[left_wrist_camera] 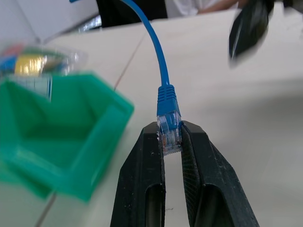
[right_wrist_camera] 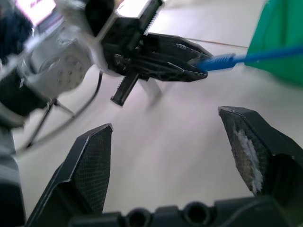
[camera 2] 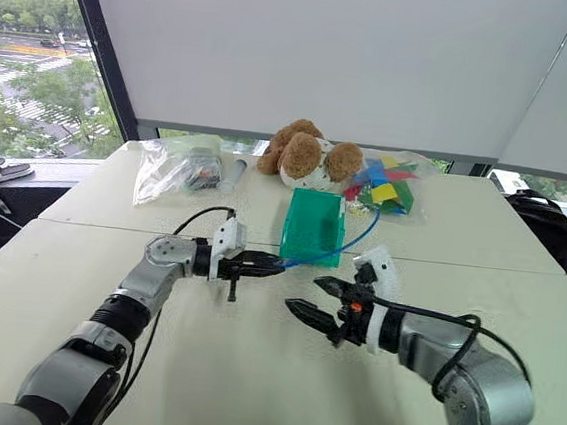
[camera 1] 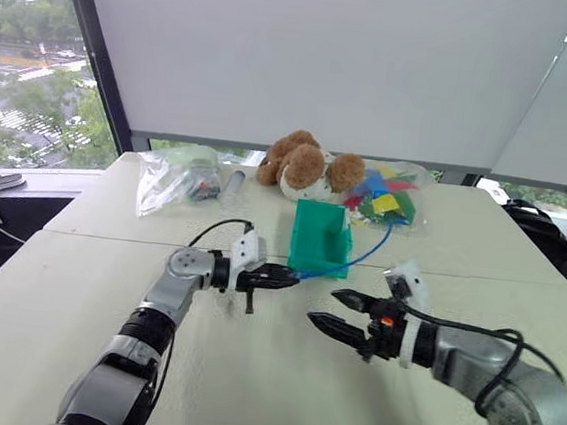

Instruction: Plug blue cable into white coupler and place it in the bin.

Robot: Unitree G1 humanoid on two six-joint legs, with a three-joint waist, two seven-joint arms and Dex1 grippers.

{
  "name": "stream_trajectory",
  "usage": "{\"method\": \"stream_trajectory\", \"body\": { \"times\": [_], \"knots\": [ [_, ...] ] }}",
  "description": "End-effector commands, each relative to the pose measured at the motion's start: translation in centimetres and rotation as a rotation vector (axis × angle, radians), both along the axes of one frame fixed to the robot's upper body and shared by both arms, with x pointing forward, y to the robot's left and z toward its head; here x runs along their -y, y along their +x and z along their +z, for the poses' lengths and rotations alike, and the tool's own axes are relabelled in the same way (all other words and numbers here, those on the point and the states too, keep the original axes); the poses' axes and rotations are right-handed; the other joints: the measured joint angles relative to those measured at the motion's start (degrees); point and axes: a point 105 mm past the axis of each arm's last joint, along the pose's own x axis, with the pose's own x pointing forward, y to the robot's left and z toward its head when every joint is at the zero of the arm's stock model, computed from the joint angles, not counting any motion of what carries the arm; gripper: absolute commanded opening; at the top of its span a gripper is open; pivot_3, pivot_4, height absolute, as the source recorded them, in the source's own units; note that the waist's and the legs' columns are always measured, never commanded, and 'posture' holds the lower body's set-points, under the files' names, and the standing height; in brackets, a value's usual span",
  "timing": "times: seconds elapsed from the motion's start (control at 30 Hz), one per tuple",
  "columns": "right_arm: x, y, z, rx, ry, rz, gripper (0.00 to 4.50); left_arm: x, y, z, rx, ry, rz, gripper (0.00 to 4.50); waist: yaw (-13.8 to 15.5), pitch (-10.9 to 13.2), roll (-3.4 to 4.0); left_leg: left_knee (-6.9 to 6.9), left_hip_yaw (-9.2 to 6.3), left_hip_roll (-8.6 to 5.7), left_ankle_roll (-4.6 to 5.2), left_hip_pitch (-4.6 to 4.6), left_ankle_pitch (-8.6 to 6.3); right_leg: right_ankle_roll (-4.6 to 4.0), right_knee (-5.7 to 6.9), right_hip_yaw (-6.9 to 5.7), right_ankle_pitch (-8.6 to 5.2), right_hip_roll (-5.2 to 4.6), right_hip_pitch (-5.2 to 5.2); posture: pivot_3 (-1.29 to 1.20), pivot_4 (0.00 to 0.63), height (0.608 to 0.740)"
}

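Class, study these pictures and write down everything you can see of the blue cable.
The blue cable is a thin, bright blue, flexible cord ending in a ribbed blue boot and a clear plastic plug. The left gripper is shut on that plug, holding it above the table. From there the cord curves away past the green bin towards the bag of coloured pieces.

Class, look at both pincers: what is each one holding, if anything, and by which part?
The left pincer clamps the blue cable by the clear plug at its end. The right pincer stands open, holding nothing.
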Motion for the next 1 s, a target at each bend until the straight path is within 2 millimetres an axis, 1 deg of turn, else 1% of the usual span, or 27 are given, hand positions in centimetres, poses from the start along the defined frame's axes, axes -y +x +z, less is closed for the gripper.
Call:
{"method": "stream_trajectory", "body": {
  "times": [0.03, 0.13, 0.23, 0.37, 0.5, 0.7, 0.8, 0.83, 0.93, 0.97, 1.0],
  "knots": [
    [0.9, 1.8, 0.6, -0.041, 0.113, -0.15, 3.9, 0.1, -0.1, 1.6, 0.063, -0.046, 0.024, 0.03, -0.04, 0.0, 0.01, 0.0, 0.01, -0.02, 0.0, 0.0, 0.0, 0.0, 0.01, 0.01, 0.0, 0.0, -0.01, 0.0, 0.15, 0.74],
    [0.8, 2.6, 0.6, -0.098, 0.192, -0.205, 3.9, 0.2, -0.3, 1.6, 0.07, -0.046, 0.023, 0.03, -0.02, 0.0, 0.03, 0.0, 0.03, -0.03, 0.0, 0.01, 0.0, 0.0, 0.09, 0.0, 0.0, 0.01, -0.03, 0.0, 0.15, 0.74],
    [0.0, 2.9, 0.9, -0.129, 0.261, -0.202, 3.9, 0.4, -0.6, 1.6, 0.072, -0.047, 0.02, 0.03, -0.03, 0.0, 0.04, -0.01, 0.03, -0.04, 0.0, 0.01, 0.0, 0.0, 0.13, 0.0, 0.0, 0.03, -0.06, 0.0, 0.15, 0.74],
    [-0.5, 3.7, 1.5, -0.159, 0.353, -0.217, 3.9, 0.3, -0.7, 1.5, 0.071, -0.038, 0.017, 0.03, -0.14, 0.0, 0.04, -0.01, 0.03, -0.04, 0.0, 0.01, 0.0, 0.0, 0.17, 0.0, 0.0, 0.06, -0.06, 0.0, 0.15, 0.74],
    [-1.1, 4.1, 1.7, -0.169, 0.358, -0.208, 3.9, 0.3, -0.7, 1.5, 0.078, -0.031, 0.015, 0.03, -0.25, 0.0, 0.04, -0.01, 0.03, -0.04, 0.0, 0.01, 0.0, 0.0, 0.18, -0.01, 0.0, 0.09, -0.06, 0.0, 0.15, 0.74],
    [-1.3, 4.4, 1.6, -0.18, 0.366, -0.203, 3.9, 0.3, -0.8, 1.6, 0.084, -0.026, 0.012, 0.03, -0.96, 0.0, 0.04, -0.01, 0.02, -0.03, 0.0, 0.01, 0.0, 0.0, 0.19, 0.0, 0.0, 0.13, -0.06, 0.0, 0.15, 0.74],
    [-1.4, 4.6, 1.8, -0.178, 0.377, -0.197, 3.06, 0.2, -0.8, 1.5, 0.086, -0.021, 0.01, 0.0, -1.31, 0.0, 0.04, -0.03, 0.02, -0.02, 0.0, 0.01, 0.0, 0.01, 0.19, 0.0, -0.01, 0.14, -0.06, 0.0, 0.15, 0.74],
    [-1.5, 4.6, 1.9, -0.176, 0.381, -0.195, 2.66, 0.2, -0.8, 1.4, 0.087, -0.018, 0.009, 0.0, -1.33, 0.0, 0.05, -0.04, 0.01, -0.02, 0.0, 0.01, 0.0, 0.01, 0.19, 0.0, -0.01, 0.15, -0.07, 0.0, 0.15, 0.74],
    [-1.6, 4.7, 2.1, -0.171, 0.388, -0.191, 1.05, 0.2, -0.9, 1.4, 0.088, -0.017, 0.009, 0.0, -1.41, 0.01, 0.05, -0.05, 0.01, 0.0, 0.01, 0.01, 0.0, 0.0, 0.2, 0.0, -0.01, 0.17, -0.1, 0.0, 0.15, 0.74],
    [-1.6, 4.7, 2.1, -0.169, 0.39, -0.19, 0.61, 0.2, -0.9, 1.4, 0.089, -0.017, 0.009, 0.0, -1.41, 0.01, 0.05, -0.06, 0.01, 0.0, 0.01, 0.01, 0.0, 0.0, 0.2, 0.0, -0.01, 0.17, -0.1, 0.0, 0.15, 0.74],
    [-1.7, 4.7, 2.2, -0.169, 0.393, -0.189, 0.06, 0.3, -0.9, 1.4, 0.09, -0.018, 0.008, 0.0, -1.39, 0.01, 0.05, -0.06, 0.01, 0.0, 0.01, 0.02, 0.0, 0.01, 0.2, 0.0, -0.01, 0.17, -0.1, 0.0, 0.15, 0.74]
  ]
}}
